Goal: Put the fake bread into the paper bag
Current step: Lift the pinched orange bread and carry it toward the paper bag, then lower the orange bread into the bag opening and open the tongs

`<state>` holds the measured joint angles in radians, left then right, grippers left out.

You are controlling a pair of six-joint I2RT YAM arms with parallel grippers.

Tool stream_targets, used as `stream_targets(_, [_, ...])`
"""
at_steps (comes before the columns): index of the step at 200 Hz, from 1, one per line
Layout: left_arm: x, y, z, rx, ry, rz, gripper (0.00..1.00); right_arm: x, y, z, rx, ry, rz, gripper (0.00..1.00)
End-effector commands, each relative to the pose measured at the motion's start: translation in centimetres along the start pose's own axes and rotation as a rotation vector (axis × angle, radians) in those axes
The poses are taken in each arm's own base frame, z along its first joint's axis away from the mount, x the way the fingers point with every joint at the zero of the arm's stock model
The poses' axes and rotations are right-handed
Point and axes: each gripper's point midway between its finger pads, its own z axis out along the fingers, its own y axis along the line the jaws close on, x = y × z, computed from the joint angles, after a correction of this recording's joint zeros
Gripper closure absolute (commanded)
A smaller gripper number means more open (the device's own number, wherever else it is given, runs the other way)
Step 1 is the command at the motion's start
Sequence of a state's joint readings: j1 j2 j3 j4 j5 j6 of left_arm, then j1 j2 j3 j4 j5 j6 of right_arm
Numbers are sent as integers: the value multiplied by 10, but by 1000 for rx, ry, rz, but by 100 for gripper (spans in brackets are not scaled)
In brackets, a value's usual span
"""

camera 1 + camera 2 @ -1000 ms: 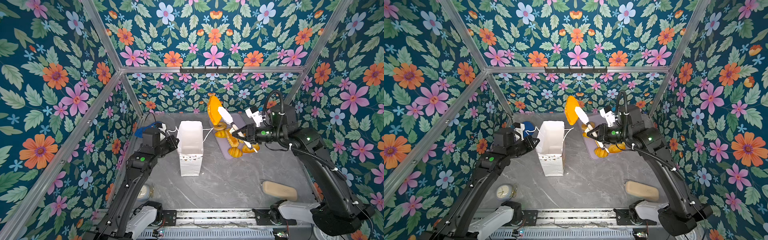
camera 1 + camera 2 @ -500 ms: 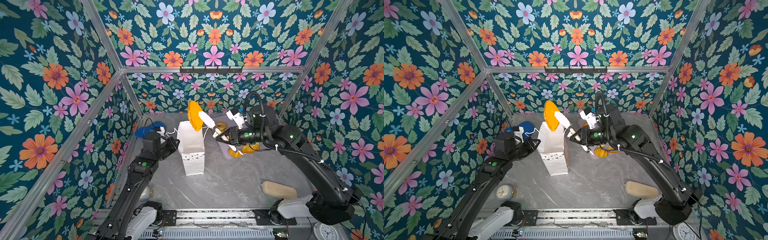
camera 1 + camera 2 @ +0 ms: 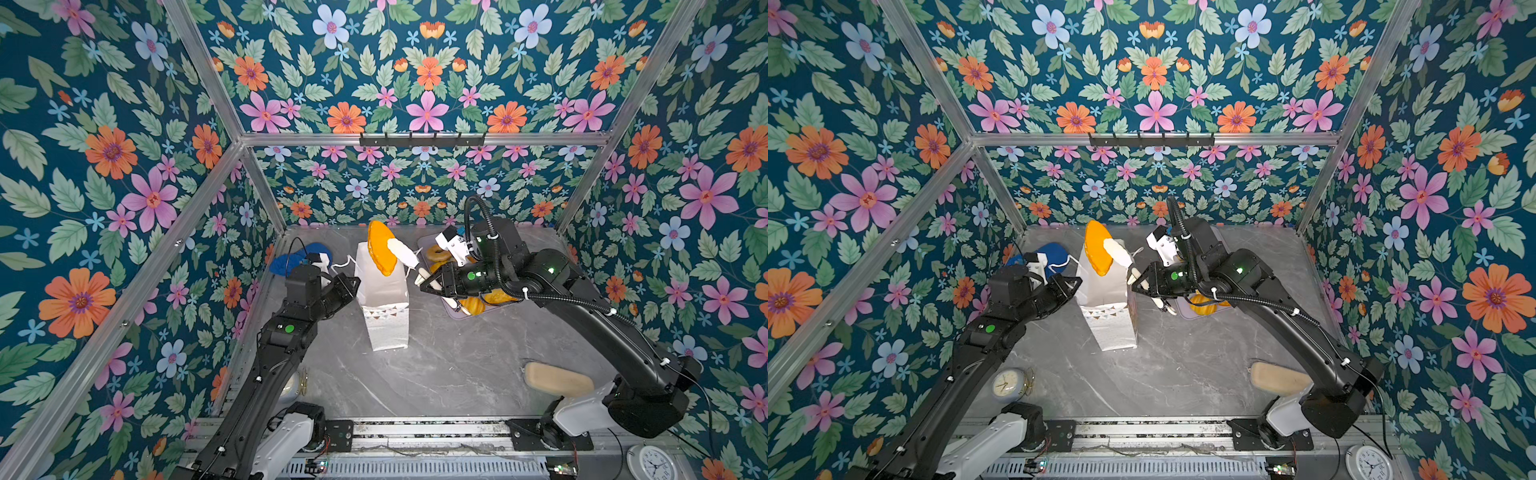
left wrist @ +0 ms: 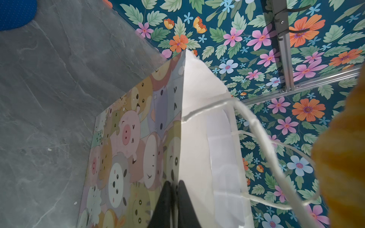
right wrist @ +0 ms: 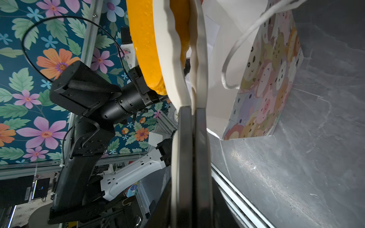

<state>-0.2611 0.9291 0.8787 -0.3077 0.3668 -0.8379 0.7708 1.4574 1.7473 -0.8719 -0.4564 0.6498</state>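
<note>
The paper bag (image 3: 384, 316) (image 3: 1111, 320) stands upright in the middle of the table, white with a band of triangles near its top rim. My left gripper (image 3: 353, 286) (image 4: 174, 183) is shut on its left rim (image 4: 199, 118). My right gripper (image 3: 388, 249) (image 5: 183, 23) is shut on white tongs that grip an orange-yellow oval fake bread (image 3: 382, 253) (image 3: 1098, 253) (image 5: 146, 45), held on edge just above the bag's open mouth. More fake bread, a ring bagel (image 3: 438, 252) and buns (image 3: 494, 297), lies on the lilac tray (image 3: 451, 309) under the right arm.
A blue flat object (image 3: 297, 257) lies at the back left. A pale beige oblong (image 3: 557, 378) rests at the front right near the right arm's base. A small clock (image 3: 1007, 384) sits front left. A hook rail (image 3: 422, 139) is on the back wall.
My right gripper has carried the oval bread leftward from above the tray to over the bag's mouth. The left gripper has stayed at the bag's left rim.
</note>
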Motion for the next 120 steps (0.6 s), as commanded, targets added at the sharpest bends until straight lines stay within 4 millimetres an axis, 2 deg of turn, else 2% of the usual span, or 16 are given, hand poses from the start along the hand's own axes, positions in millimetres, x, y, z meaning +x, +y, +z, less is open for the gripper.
stream_targets(1, [-5,-7,0,27,-16,10,89,-1,-7,5,51,-13,-34,88])
stream_targets(83, [-5,-8,-1,31,-11,13,88,9,-27,26,197,36,-81,88])
stream_targets(120, [-4,-9,-1,32,-11,17,88,10,-36,29,255,39,-95,87])
